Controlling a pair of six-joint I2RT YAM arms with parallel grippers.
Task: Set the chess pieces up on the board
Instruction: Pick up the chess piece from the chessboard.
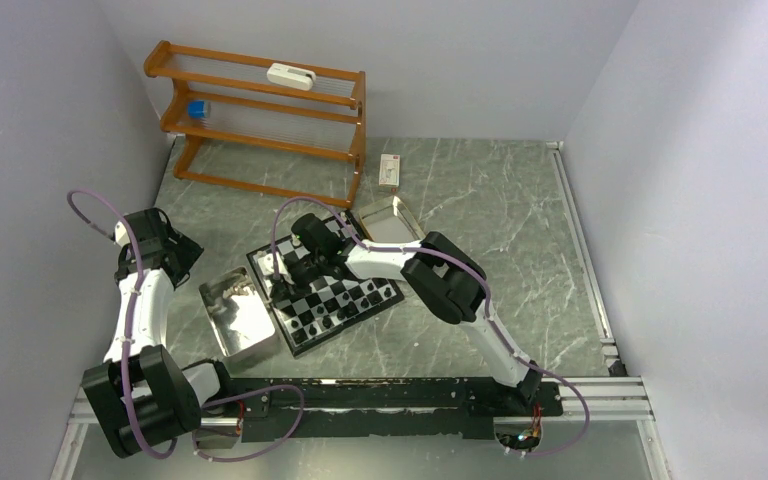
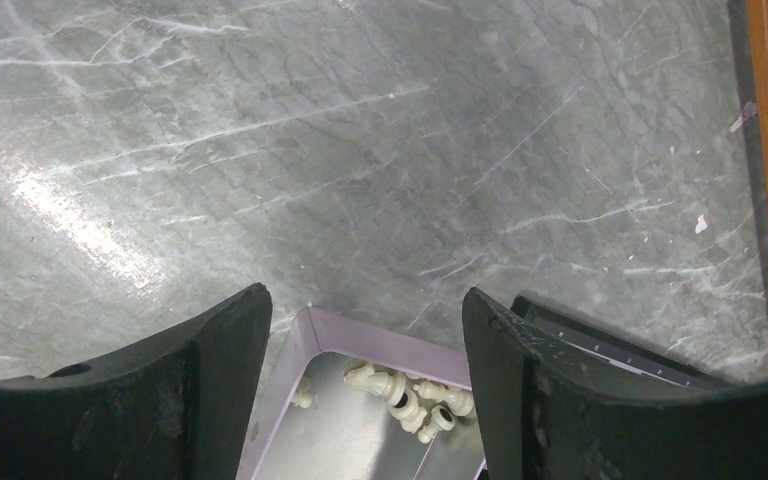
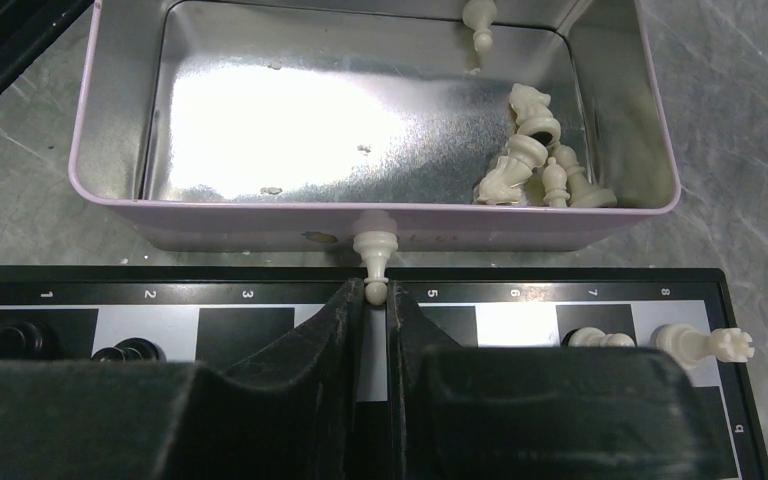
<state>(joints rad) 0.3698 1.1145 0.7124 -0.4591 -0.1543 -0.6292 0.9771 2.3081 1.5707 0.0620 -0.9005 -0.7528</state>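
My right claw [image 3: 375, 300] is closed almost all the way, its two tips pinching the head of a cream pawn [image 3: 375, 250]. The pawn's base points straight ahead from the tips, touching or nearly touching the near wall of the metal tray [image 3: 120, 215]; I cannot tell which. The chessboard [image 3: 245, 330] lies under this claw, with its numbered edge just ahead of the tips. On its squares, two black pieces [image 3: 20, 338] sit to the left of my fingers and two cream pieces [image 3: 700, 345] to the right. Ahead and to the right, inside the tray, is a small heap of loose cream pieces [image 3: 535, 160]. One more pawn [image 3: 479, 25] lies against its far wall.

My left claw [image 2: 365, 305] hangs wide open with nothing between its fingers, above a corner of that tray.
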